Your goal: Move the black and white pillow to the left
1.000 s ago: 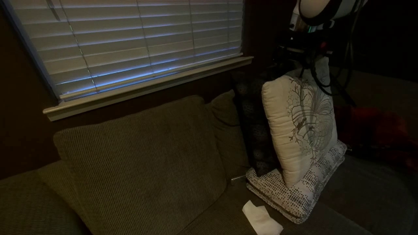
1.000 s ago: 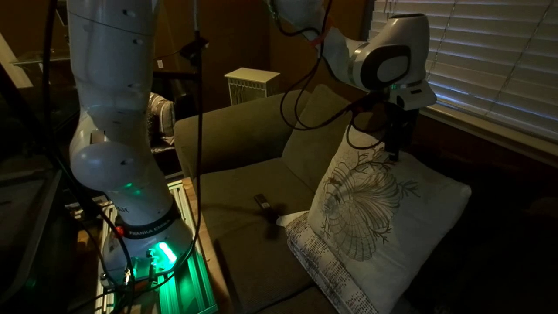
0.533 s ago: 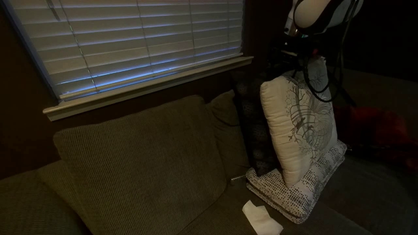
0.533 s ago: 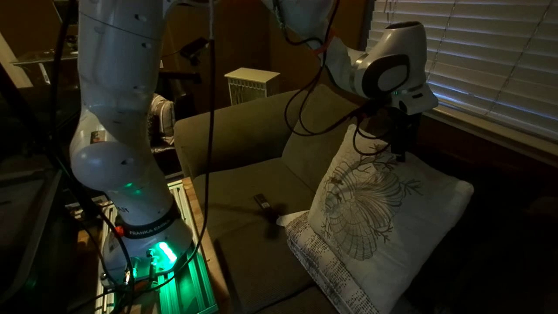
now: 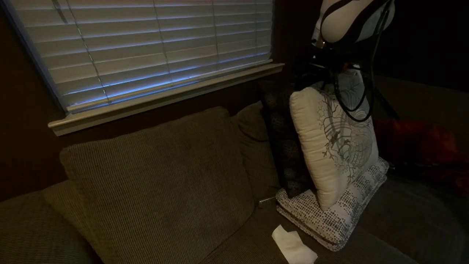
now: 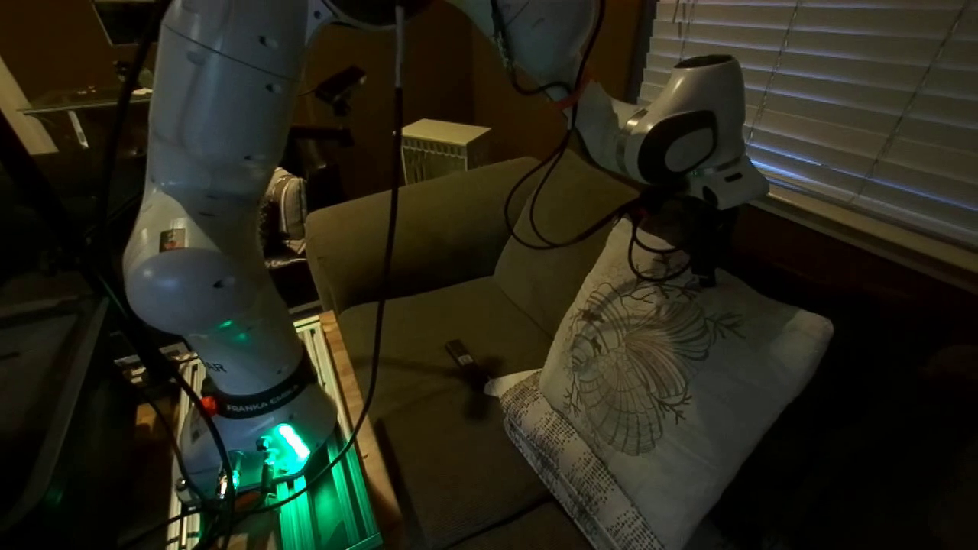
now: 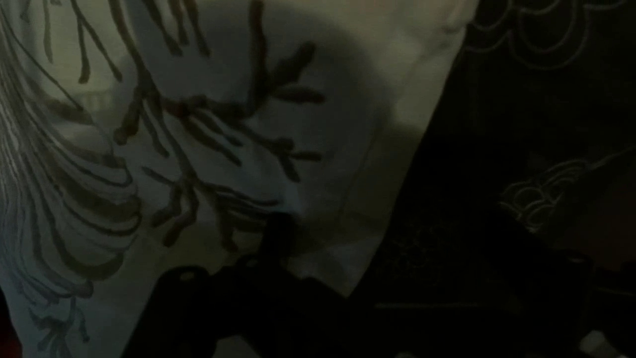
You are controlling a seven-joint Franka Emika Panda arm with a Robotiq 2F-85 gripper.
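A white pillow with a dark coral-and-shell print (image 5: 344, 150) stands tilted on a flat black-and-white speckled cushion (image 5: 329, 225); both also show in an exterior view, the pillow (image 6: 649, 382) and the cushion (image 6: 561, 454). A black pillow with a faint pale pattern (image 5: 287, 150) stands behind the white one. My gripper (image 6: 707, 271) is at the white pillow's top, pointing down. In the wrist view my gripper (image 7: 400, 228) is open, with one finger before the white pillow's face and the other over the black pillow (image 7: 534, 199). Whether the fingers touch is too dark to tell.
A sofa back cushion (image 5: 157, 183) stands below the windowsill (image 5: 165, 99). A white paper (image 5: 293, 245) lies on the seat. A small dark device (image 6: 460, 353) lies on the seat near the sofa arm (image 6: 412, 244). A cable loop (image 6: 527, 244) hangs from the robot arm.
The hand has moved down and toward the window. The white pillow's top has shifted slightly the same way. The speckled cushion has not moved.
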